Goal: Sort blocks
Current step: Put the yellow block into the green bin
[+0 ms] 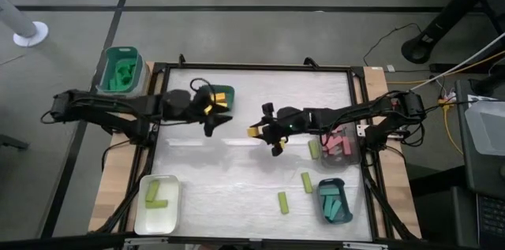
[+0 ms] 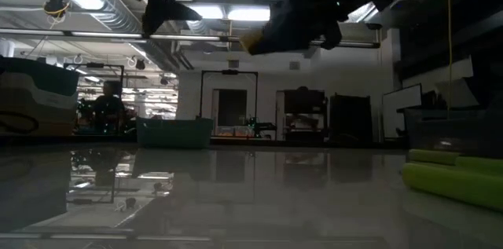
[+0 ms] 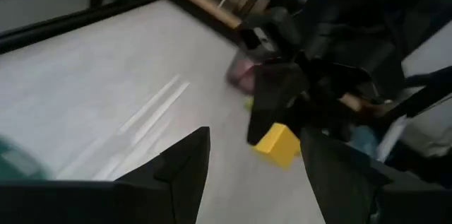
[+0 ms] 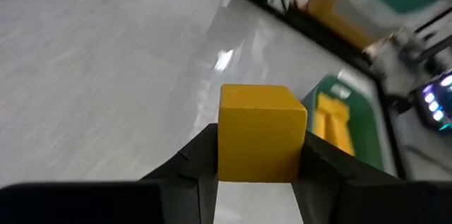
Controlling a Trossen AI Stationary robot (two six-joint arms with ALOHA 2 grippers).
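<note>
Right gripper [image 4: 254, 171], raised above the middle of the white table [image 1: 237, 179], is closed on a small yellow cube block [image 4: 260, 133], pinched by two opposite flat faces.

The cube looks solid, rigid and light, with smooth faces and crisp edges; a flat-sided pinch across its middle is judged secure, though the smooth finish could slip if loosened. Left gripper [image 3: 254, 174] is held open and empty above the table's far-left part, beside a green tray [image 1: 223, 95] holding other yellow blocks [image 4: 332, 121]. Lime green bar blocks [image 1: 306, 181] lie near the table's near-right corner.
</note>
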